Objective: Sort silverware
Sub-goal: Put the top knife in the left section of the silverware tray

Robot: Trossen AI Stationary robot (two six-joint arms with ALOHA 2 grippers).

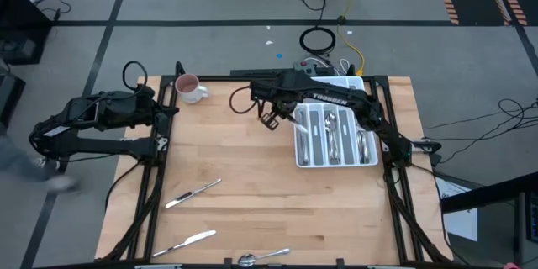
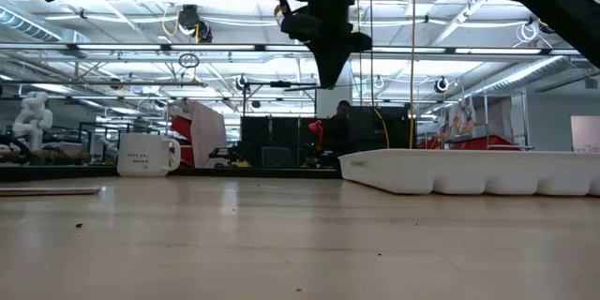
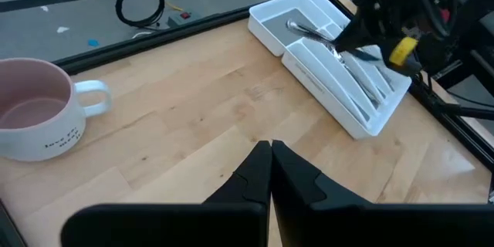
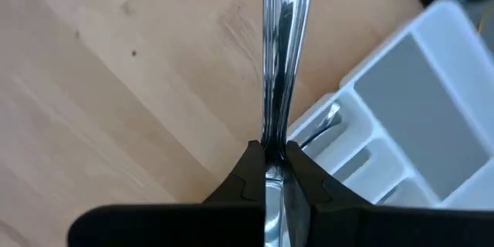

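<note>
Right gripper: I've got it clamped on a silverware piece
Piece axis: lies crosswise to the fingers
Tray: just beside, right-arm side
Left gripper: closed, empty, near the mug

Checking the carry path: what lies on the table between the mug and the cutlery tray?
Only bare wood between the mug and the cutlery tray, seen in the high view; the right gripper, holding a utensil, hangs above that stretch.

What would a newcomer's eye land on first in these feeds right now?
Probably the right gripper, held above the table just beside the white tray, its jaws shut on a shiny piece of silverware. Next, the tray itself at the table's right side, already holding several pieces. Then the two knives and a spoon lying loose near the front edge, and the mug at the back left.
</note>
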